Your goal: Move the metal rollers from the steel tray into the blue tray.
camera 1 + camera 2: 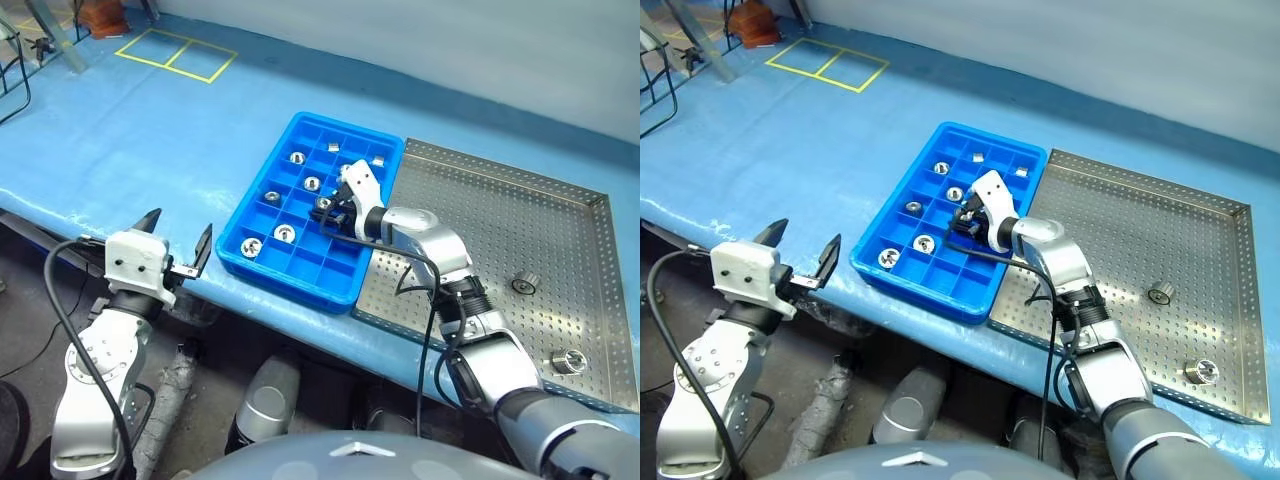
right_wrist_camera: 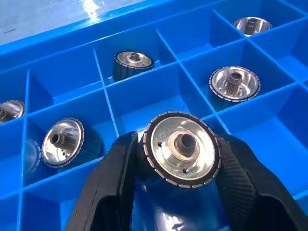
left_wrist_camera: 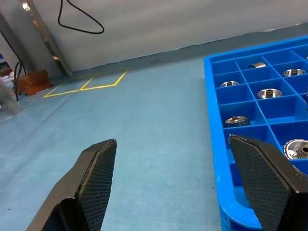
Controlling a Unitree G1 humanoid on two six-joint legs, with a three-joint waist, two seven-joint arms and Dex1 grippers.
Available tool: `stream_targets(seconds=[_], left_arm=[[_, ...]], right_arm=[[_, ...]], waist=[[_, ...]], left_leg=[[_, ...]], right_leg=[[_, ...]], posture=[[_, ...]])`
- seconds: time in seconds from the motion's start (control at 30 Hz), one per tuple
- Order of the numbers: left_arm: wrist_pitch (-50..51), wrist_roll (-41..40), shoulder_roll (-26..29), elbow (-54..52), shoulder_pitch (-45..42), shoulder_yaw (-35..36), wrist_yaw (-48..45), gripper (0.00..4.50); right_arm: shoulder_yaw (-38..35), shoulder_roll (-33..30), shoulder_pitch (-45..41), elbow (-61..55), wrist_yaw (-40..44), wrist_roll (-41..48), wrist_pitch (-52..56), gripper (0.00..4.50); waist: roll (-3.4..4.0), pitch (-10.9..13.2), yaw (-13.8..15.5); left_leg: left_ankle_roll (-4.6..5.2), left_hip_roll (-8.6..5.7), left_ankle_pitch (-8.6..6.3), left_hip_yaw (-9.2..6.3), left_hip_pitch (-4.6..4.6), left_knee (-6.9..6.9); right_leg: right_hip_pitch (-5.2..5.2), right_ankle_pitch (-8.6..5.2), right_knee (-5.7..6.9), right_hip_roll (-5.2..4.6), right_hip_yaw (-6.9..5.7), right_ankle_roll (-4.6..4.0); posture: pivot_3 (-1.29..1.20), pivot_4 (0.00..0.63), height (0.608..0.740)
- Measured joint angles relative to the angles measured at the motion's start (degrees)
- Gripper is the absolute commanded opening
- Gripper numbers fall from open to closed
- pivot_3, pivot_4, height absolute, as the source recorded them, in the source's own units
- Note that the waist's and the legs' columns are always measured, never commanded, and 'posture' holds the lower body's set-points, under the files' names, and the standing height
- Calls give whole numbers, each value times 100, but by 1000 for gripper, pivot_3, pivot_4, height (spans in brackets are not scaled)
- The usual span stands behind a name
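metal roller (image 2: 183,149) over the blue tray (image 1: 262,182)
right gripper (image 2: 180,166) fingers clasp it; left gripper (image 1: 180,245) spread wide, empty, beside the tray

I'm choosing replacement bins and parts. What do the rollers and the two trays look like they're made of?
Rollers: shiny bare metal faces with mirror glints; the dark ribbed rim could be rubber or knurling.
Blue tray: likely moulded plastic, glossy, uniform colour, thin dividers.
Steel tray: dull grey perforated sheet metal with a folded rim.
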Motion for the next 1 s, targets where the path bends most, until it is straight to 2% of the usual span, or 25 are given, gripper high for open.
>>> stream_targets(seconds=[0.1, 0.27, 0.43, 0.57, 0.73, 0.83, 1.0], left_arm=[[8, 10, 54, 36, -136, -80, -33, 4048], [-24, 12, -33, 437, -720, -412, -118, 4048], [-335, 44, -254, 1422, -1419, -1224, -412, 4048], [-586, 50, -448, 2079, -1783, -1691, -648, 4048], [-813, 46, -620, 2374, -2117, -1984, -820, 4048], [-882, 42, -635, 2579, -2187, -2025, -928, 4048], [-905, 21, -644, 2865, -2357, -2026, -1070, 4048]], right_arm=[[10, -90, 174, -281, -7, -50, -3, 4135], [-425, -31, 726, -824, -327, 105, -283, 4135], [-1129, -362, 1469, -1654, -808, 156, -246, 4135], [-1692, -737, 2057, -2283, -967, 302, 167, 4135], [-2135, -886, 2375, -2779, -1314, 402, 618, 4135], [-2485, -886, 2521, -2797, -1673, 404, 890, 4135], [-2576, -808, 2521, -2801, -1832, 516, 1139, 4135]], waist=[[-3, -3, 34], [-2, -6, 73], [3, -9, -145], [7, -11, -649], [17, -17, -1522], [18, -18, -1976], [20, -17, -2494]], left_leg=[[-4, 3, -2, -1, 1, 1], [-6, 3, -2, -7, -2, 12], [-4, 0, -3, -3, -9, 27], [0, 14, -6, -3, -24, 34], [10, 24, -13, -4, -13, 34], [16, 21, -16, -2, 12, 35], [20, 23, -16, -6, 51, 45]], right_leg=[[1, -1, -2, 0, -6, -1], [3, -2, -3, -2, -15, -2], [14, -1, -11, -8, -15, 1], [9, 4, -4, 5, -14, 4], [24, 16, 2, 13, -9, -21], [53, 4, 0, 10, -5, -8], [91, 0, 8, 15, -2, -2]], posture=[[460, 150, 740], [331, 150, 740], [169, 150, 740], [117, 150, 740], [45, 150, 740], [24, 150, 740], [10, 150, 740]])
